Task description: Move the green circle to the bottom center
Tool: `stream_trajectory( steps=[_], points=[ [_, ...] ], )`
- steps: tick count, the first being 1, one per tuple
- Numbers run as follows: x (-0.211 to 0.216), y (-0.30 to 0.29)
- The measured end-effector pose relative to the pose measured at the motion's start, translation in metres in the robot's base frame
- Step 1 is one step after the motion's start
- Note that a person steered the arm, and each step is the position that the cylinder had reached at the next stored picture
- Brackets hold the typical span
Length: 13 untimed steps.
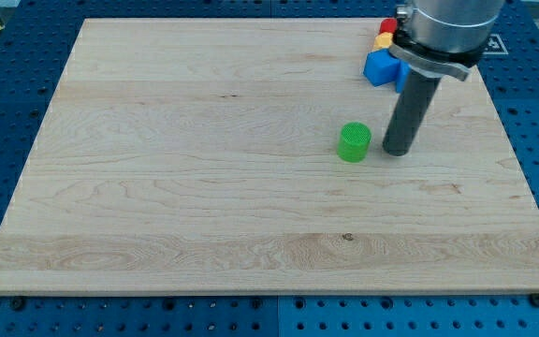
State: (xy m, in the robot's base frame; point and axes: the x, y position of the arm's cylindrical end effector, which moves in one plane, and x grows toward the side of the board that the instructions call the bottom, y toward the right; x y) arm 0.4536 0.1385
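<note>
Just left of my tip [396, 151], green circle [354, 142], close, apart

From my remote seat the arm's end is a fat grey cylinder with a black ring clamp [435, 58] round its bottom edge; below that a plain dark rod [412, 105], smooth, matte; my tip [396, 152] is flat-cut, no markings visible.

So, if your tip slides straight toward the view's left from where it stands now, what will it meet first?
Most likely the green circle. My tip stands just to its right, apart from it by a small gap, at nearly the same depth. Past the circle the board looks free.
</note>
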Motion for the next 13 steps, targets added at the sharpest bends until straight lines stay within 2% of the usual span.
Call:
stream_trajectory(
  steps=[2,3,4,5,7,9,10,11,12,13],
  points=[
    [0.031,-0.028],
    [0.025,-0.022],
    [-0.004,0.016],
    [-0.033,0.010],
    [0.027,-0.029],
    [-0.029,0.003],
    [-0.041,-0.021],
    [-0.017,-0.022],
    [-0.001,-0.048],
    [-0.007,-0.059]
  ],
)
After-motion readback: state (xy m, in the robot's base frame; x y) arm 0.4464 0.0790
